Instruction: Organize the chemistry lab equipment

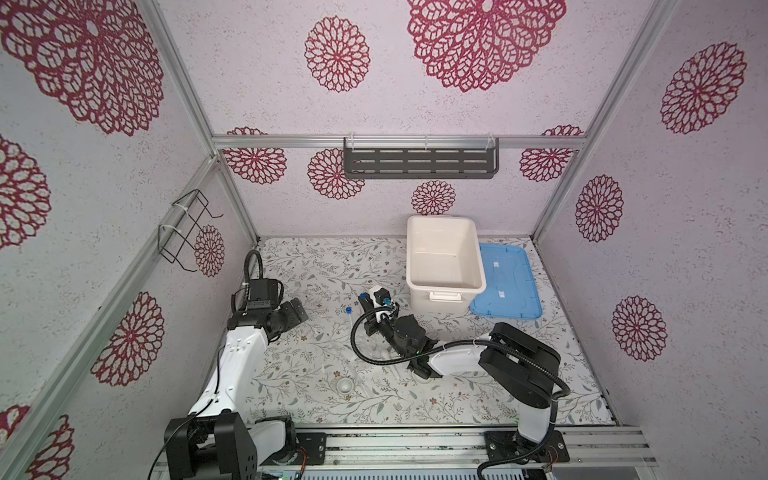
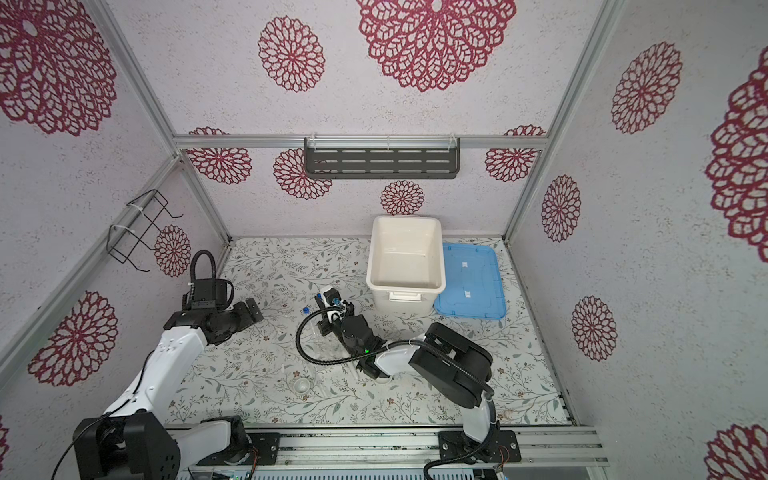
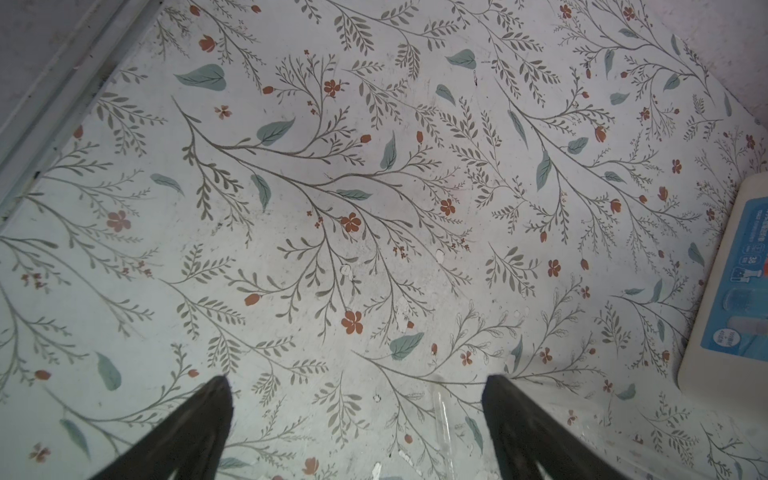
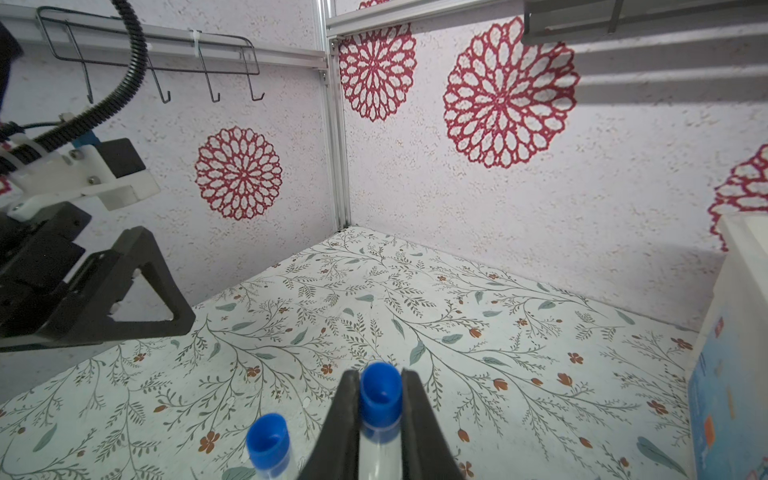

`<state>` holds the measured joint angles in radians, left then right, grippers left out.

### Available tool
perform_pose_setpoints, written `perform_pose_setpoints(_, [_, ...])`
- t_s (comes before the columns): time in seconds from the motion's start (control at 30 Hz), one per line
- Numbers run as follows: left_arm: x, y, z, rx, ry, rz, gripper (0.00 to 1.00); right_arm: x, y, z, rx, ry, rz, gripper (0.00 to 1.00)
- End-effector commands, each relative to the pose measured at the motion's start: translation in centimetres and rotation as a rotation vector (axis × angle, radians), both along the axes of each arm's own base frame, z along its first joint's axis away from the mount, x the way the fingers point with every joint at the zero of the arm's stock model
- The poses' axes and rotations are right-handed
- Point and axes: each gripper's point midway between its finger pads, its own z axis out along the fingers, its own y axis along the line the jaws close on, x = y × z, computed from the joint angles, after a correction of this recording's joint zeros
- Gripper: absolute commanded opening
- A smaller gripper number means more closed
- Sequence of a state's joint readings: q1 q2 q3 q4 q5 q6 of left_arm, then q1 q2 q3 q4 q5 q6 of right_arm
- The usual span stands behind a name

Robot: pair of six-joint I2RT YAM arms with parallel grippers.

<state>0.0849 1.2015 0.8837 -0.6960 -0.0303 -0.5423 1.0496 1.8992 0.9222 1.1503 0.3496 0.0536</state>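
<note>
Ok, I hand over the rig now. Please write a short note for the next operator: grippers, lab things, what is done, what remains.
Left gripper: open, empty, above bare table.
Right gripper: shut on one blue-capped tube, held upright.
Second blue-capped tube: close beside it, seemingly upright; what supports it I cannot tell.
Small white dish: on the table, near the front.
White bowl: mostly hidden under the right arm.
Done: one tube picked up. Left: place it, then probably sort bowl and dish.

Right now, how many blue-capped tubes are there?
2: the first tube is clamped in the right gripper; the second tube sits just beside it, ungripped. Others may be hidden.
</note>
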Motion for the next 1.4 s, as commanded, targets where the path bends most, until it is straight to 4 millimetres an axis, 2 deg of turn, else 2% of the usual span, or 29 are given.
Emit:
perform_pose_setpoints(0.0, [0.3, -0.3, 0.1, -0.005, -0.010, -0.011, 0.97, 0.0, 0.2, 1.0, 0.044, -0.013, 0.017, 0.15])
perform_pose_setpoints(0.3, [0.3, -0.3, 0.1, -0.007, -0.012, -0.009, 0.97, -0.2, 0.1, 0.8, 0.050, -0.005, 0.029, 0.14])
perform_pose_setpoints(0.83, [0.3, -0.2, 0.3, 0.000, -0.015, -0.013, 0.97, -0.1, -0.3, -1.1, 0.011, 0.012, 0.010, 0.15])
perform_pose_setpoints(1.37, [0.4, -0.4, 0.1, -0.012, -0.013, -0.015, 0.98, 0.3, -0.9, -1.9, -0.007, 0.017, -0.029, 0.24])
